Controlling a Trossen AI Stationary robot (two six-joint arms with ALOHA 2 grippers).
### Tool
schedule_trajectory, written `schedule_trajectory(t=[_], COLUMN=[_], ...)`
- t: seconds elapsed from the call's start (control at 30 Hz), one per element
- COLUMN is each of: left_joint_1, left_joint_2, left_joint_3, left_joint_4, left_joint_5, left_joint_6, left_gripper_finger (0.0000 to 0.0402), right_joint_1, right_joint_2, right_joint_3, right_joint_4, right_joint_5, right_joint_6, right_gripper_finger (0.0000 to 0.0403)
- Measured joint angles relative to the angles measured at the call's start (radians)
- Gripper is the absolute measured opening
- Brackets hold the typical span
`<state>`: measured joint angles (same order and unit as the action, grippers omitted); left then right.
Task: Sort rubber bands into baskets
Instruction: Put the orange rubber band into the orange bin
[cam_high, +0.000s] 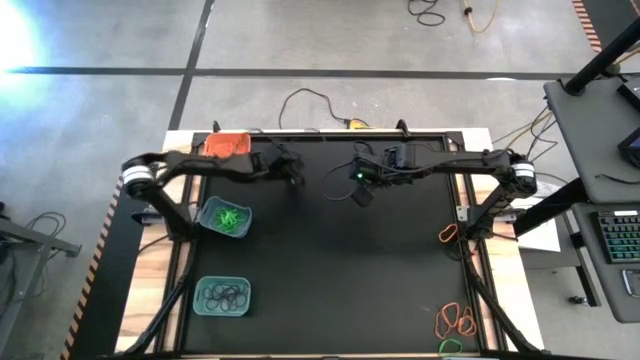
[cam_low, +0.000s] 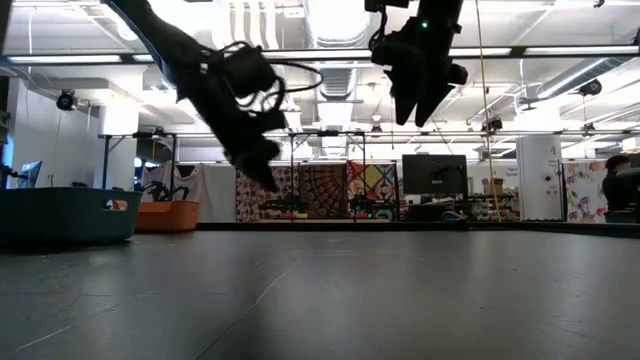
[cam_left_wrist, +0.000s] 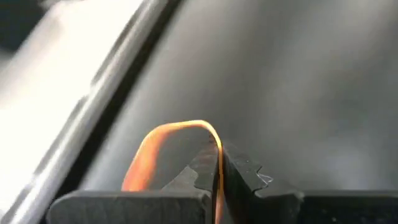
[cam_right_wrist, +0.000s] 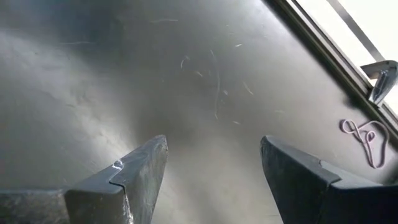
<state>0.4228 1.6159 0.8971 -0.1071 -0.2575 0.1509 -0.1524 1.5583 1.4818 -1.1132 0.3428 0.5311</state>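
The left gripper (cam_left_wrist: 219, 177), near the tabletop's far edge, pinches an orange rubber band (cam_left_wrist: 163, 138) (light, floppy, best nipped across one strand)

Overhead view of black table (cam_high: 330, 280) | orange basket (cam_high: 227, 146) at far left corner | two teal baskets (cam_high: 226, 218) (cam_high: 222, 296) along left side, holding green and black bands | loose rubber bands (cam_high: 456, 320) near right edge | both arms raised over far half

An orange rubber band (cam_left_wrist: 163, 144) is pinched in the closed left gripper (cam_left_wrist: 219, 163). The orange basket (cam_high: 228, 146) lies at the far left corner. Two teal baskets (cam_high: 225, 217) hold green and black bands; loose bands (cam_high: 455, 320) lie near the right.
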Motion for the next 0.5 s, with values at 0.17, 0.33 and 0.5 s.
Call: schedule_trajectory(t=[0.17, 0.33, 0.5], left_joint_1=[0.152, 0.363, 0.526], left_joint_2=[-0.125, -0.158, -0.122], left_joint_3=[0.047, 0.053, 0.055], left_joint_4=[-0.223, -0.423, -0.430], left_joint_5=[-0.146, -0.209, -0.212], left_joint_6=[-0.011, -0.135, -0.231], left_gripper_finger=[0.0000, 0.0000, 0.0000], right_joint_1=[0.000, 0.000, 0.000], right_joint_2=[-0.002, -0.002, -0.002], right_joint_3=[0.000, -0.019, -0.042], right_joint_4=[-0.004, 0.031, 0.096], right_joint_5=[0.022, 0.077, 0.077], right_joint_6=[-0.026, -0.026, -0.026], right_gripper_finger=[0.0249, 0.0249, 0.0249])
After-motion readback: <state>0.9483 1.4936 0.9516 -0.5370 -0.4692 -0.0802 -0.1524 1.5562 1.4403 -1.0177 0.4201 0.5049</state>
